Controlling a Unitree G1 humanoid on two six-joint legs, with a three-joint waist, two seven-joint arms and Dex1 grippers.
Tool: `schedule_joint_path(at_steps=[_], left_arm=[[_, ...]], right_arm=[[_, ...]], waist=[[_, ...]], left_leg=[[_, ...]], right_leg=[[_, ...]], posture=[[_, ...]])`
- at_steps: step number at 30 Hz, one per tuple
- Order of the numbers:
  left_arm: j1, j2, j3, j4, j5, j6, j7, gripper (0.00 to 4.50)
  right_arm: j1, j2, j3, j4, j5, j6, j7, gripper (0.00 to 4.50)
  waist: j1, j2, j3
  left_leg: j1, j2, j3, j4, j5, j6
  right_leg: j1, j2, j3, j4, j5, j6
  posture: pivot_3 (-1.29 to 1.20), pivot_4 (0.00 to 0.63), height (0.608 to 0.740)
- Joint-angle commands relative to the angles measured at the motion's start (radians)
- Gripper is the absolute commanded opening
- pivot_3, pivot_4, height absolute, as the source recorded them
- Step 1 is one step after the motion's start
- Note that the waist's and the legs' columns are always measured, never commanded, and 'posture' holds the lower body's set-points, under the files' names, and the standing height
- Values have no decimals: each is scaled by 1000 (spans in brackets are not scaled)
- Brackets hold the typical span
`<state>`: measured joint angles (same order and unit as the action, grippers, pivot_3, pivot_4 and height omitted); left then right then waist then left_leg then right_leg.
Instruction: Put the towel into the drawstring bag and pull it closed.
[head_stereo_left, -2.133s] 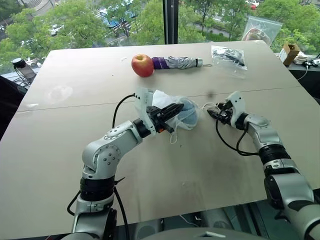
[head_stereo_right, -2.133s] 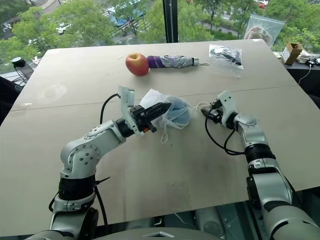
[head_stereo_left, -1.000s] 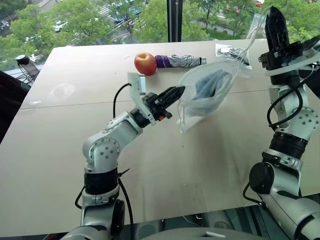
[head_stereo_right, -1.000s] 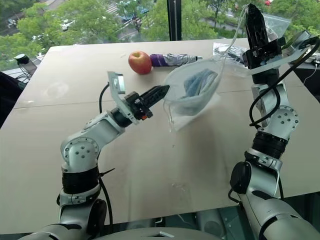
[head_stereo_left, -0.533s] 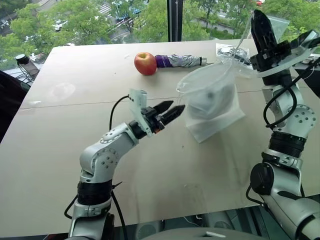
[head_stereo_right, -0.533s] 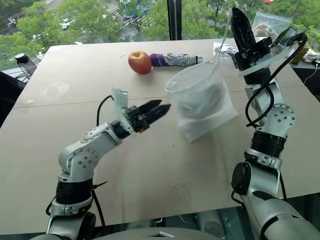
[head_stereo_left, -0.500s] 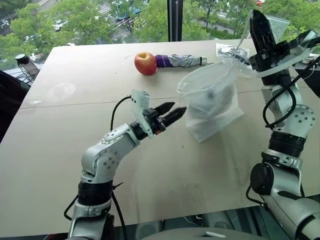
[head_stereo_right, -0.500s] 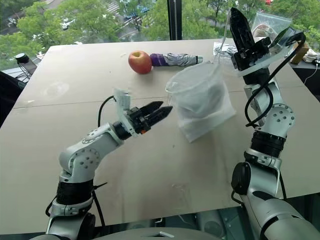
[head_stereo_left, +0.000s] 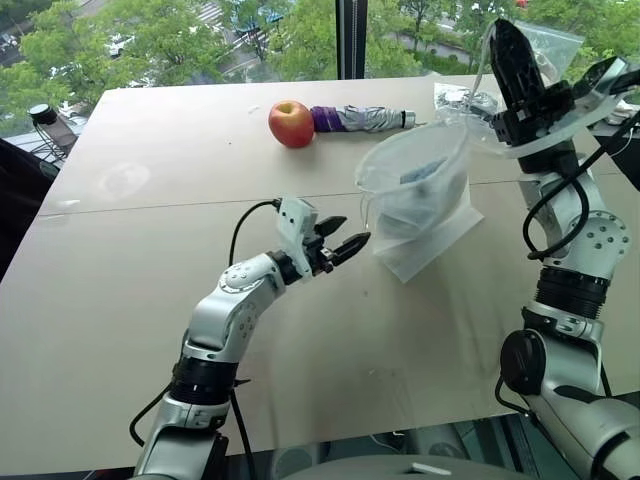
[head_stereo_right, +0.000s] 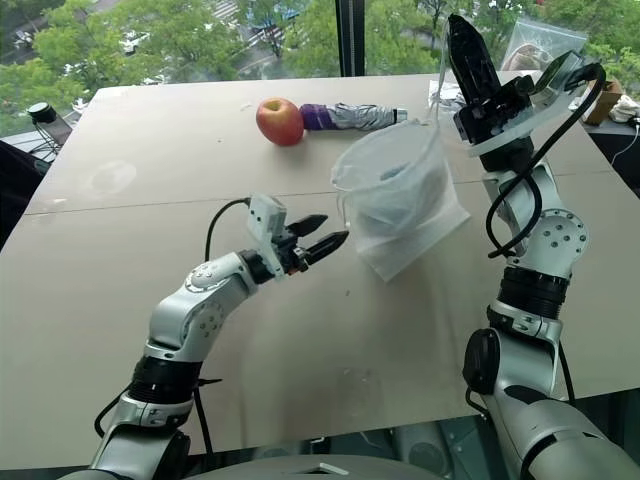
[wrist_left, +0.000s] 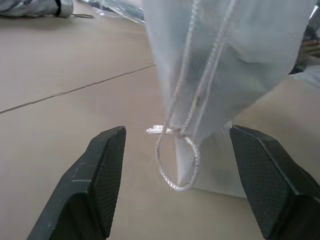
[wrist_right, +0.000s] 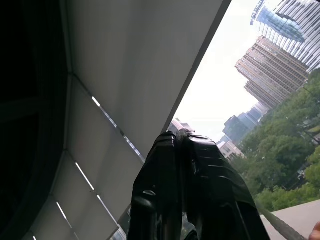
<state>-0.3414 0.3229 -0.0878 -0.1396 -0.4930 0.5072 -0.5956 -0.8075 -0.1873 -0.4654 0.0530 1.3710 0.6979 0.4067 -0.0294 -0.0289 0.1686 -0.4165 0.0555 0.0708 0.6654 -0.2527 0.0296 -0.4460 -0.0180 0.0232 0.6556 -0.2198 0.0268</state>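
While the light-blue terry towel (head_stereo_left: 425, 172) sits inside the thin white drawstring bag (head_stereo_left: 425, 205), hung from the clamped right end effector (head_stereo_left: 512, 62), its mouth gapes; the open left end effector (wrist_left: 172, 182) faces the cord loop (wrist_left: 177, 162).

A wide beige table (head_stereo_left: 120, 300) carries everything, its top crossed by 1 seam (head_stereo_left: 150, 203) running side to side. Near the far edge lies 1 red apple (head_stereo_left: 291, 124), and just beside it, on the right, 1 folded purple-and-grey umbrella (head_stereo_left: 360, 120) lies on its side. Further right along the same edge sits 1 clear plastic zip bag (head_stereo_right: 447, 98) with dark contents. Right of the table's middle, the bottom corner of the white drawstring bag (head_stereo_left: 420, 205) rests on the top, with the light-blue towel (head_stereo_left: 425, 172) showing through its fabric.
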Motion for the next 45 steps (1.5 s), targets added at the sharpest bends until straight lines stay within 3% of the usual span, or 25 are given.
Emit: schedule_joint_path(at_steps=[1, 6, 10, 11, 16, 20, 24, 30, 36, 45], left_arm=[[-18, -10, -1, 0, 19, -36, -14, 3364], [-31, -49, -13, 90, 67, -96, -18, 3364], [-37, -75, -3, 118, 79, -108, -10, 2547], [-40, -75, -2, 128, 86, -109, -13, 1927], [-70, -70, 2, 173, 116, -139, -39, 27], [-45, -57, -16, 172, 175, -180, -35, 27], [-43, -68, 27, 199, 250, -272, 67, 27], [-99, -13, 172, 323, 454, -467, 408, 27], [-84, 27, 320, 380, 543, -545, 681, 27], [-72, 50, 430, 357, 621, -511, 942, 27]], right_arm=[[-3, -3, 0, -52, 28, -8, 0, 0], [-5, -1, 1, -47, 25, -15, -3, 0], [0, 1, 1, -53, 28, -20, -9, 0], [0, 1, 2, -53, 26, -22, -10, 0], [-6, 2, 4, -42, 20, -30, -10, 0], [-14, 0, 6, -28, 14, -41, -6, 0], [-30, 4, -14, 6, -10, -96, -32, 0], [-113, 10, -165, 132, 42, -262, -129, 0], [-201, -24, -352, 290, 105, -422, -188, 0], [-244, -98, -475, 411, 132, -530, -195, 0]], waist=[[0, 0, 0], [-1, 0, 0], [-1, 0, 0], [0, 0, 0], [0, 0, 0], [-1, 0, 0], [0, 0, 0], [0, 0, 0], [6, 0, 0], [17, 0, 0]], left_leg=[[0, 0, 0, 0, 0, 0], [1, -1, 0, 0, 0, 0], [0, 0, 0, 1, 0, 0], [0, 0, 0, 1, 0, 0], [0, 0, 0, 1, 0, 0], [0, 0, 0, 1, 0, 0], [0, 0, 0, 1, 0, 0], [0, 0, 0, 2, 0, 0], [0, 1, 0, 2, 0, 0], [0, 1, 3, 1, 0, 1]], right_leg=[[0, 0, 0, 0, 0, 0], [0, 1, -1, 1, 0, 0], [0, 1, -1, 1, 0, 0], [0, 0, 0, 1, 0, 0], [0, 1, -1, 2, 0, 0], [0, 1, -1, 1, 0, 0], [0, 0, -1, 2, 0, 0], [0, 0, 0, 2, 1, 2], [0, -1, 1, 1, 2, 3], [-1, -3, 0, 2, 2, 3]], posture=[[0, 150, 740], [0, 150, 740], [0, 150, 740], [0, 150, 740], [0, 150, 740], [0, 150, 740], [0, 150, 740], [0, 150, 740], [0, 150, 740], [0, 150, 740]])
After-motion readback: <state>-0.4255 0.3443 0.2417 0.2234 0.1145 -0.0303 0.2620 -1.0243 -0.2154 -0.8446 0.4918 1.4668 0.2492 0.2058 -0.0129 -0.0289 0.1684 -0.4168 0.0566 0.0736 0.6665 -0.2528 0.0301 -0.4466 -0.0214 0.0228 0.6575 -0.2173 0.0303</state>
